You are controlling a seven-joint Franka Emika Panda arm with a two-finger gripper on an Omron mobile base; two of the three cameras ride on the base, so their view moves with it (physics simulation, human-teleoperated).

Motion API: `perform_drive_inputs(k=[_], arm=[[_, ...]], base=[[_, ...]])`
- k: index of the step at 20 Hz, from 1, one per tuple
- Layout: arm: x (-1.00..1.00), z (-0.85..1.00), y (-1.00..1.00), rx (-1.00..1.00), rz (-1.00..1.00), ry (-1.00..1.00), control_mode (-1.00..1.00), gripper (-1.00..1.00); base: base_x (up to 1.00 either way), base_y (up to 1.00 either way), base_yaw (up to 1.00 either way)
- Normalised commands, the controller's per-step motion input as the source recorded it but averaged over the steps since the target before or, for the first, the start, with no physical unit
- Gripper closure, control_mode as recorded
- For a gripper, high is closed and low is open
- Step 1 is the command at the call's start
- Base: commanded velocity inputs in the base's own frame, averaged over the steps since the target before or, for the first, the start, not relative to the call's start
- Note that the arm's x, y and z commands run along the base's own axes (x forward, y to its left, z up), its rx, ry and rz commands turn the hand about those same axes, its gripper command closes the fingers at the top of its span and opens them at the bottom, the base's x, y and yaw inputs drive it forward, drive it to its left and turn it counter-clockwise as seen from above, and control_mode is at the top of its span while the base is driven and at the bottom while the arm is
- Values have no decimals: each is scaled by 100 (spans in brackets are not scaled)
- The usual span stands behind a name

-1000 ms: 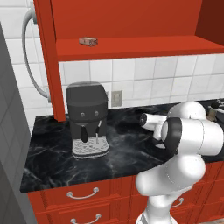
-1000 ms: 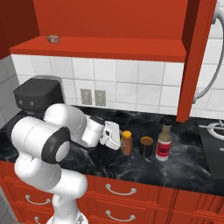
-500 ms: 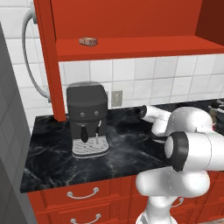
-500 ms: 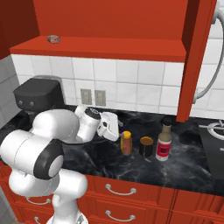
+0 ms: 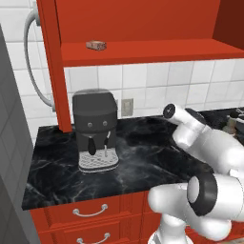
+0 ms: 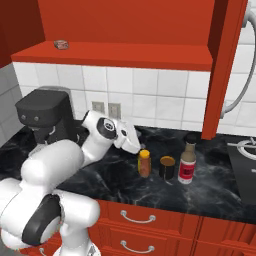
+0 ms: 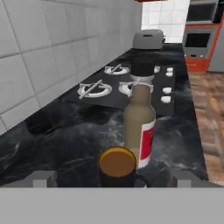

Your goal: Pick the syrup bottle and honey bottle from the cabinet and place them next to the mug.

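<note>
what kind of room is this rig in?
A simulated home kitchen, by the look of it: black marble counter under a red wall cabinet, a coffee machine against the tiled wall, and a gas stove further along.

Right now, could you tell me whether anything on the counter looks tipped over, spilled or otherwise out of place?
Nothing stands out. The honey bottle, the mug and the syrup bottle all stand upright in a row on the black counter, with no spill around them. A small brown item lies on the cabinet shelf.
</note>
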Motion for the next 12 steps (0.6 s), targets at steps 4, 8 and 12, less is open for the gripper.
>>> perform_drive_inputs(k=[4, 8, 12], arm=[[-85, 68, -7, 2, 70, 0, -100, -100], [-97, 100, 15, -4, 63, 2, -100, -100], [-91, 100, 43, -18, 40, 16, -100, -100]], base=[[0, 0, 0], [0, 0, 0], [0, 0, 0]])
